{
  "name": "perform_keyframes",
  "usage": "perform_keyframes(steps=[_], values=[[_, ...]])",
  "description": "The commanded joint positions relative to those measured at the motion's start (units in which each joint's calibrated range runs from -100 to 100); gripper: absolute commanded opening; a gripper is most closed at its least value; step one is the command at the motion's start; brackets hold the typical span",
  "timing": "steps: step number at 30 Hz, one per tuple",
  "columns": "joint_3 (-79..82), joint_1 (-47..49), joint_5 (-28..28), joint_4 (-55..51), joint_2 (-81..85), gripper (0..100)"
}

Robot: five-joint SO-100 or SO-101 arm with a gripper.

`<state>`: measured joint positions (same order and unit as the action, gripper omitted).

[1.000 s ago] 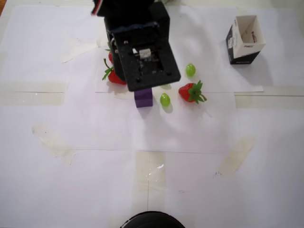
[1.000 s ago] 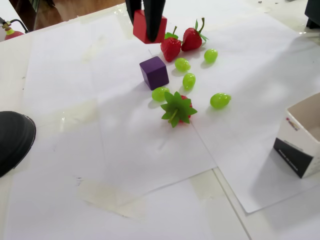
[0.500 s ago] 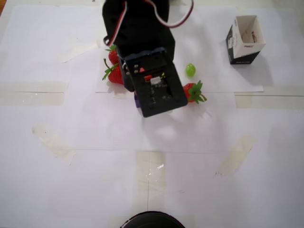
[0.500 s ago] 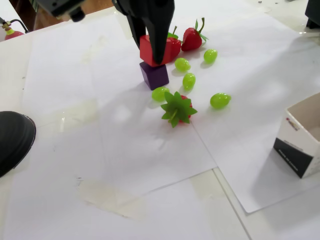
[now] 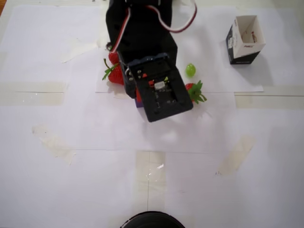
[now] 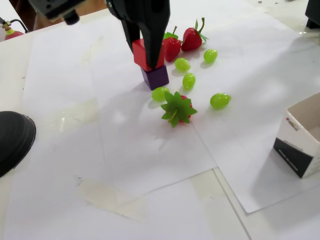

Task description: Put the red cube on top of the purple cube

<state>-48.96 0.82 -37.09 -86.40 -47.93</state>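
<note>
In the fixed view the red cube (image 6: 142,53) sits on top of the purple cube (image 6: 156,77), shifted a little to the left and tilted. My gripper (image 6: 145,54) comes down from above with its black fingers (image 6: 154,42) on either side of the red cube, shut on it. In the overhead view my arm's wrist (image 5: 159,90) covers both cubes. Only a sliver of red (image 5: 138,95) and of purple (image 5: 139,104) shows at its left edge.
Two upright strawberries (image 6: 192,37) stand behind the cubes and one (image 6: 177,107) lies in front. Several green grapes (image 6: 189,80) are scattered to the right. A white and black open box (image 6: 300,145) stands at the right edge. A black round object (image 6: 12,140) is at the left.
</note>
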Motion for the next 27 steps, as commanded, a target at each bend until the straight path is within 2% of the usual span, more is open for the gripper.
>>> perform_keyframes(steps=[1,17,27], values=[[-4.31,0.50,-0.44,0.46,1.07,5],[-4.59,0.79,-0.10,0.05,0.90,26],[-6.59,0.65,-3.22,-5.26,1.07,32]])
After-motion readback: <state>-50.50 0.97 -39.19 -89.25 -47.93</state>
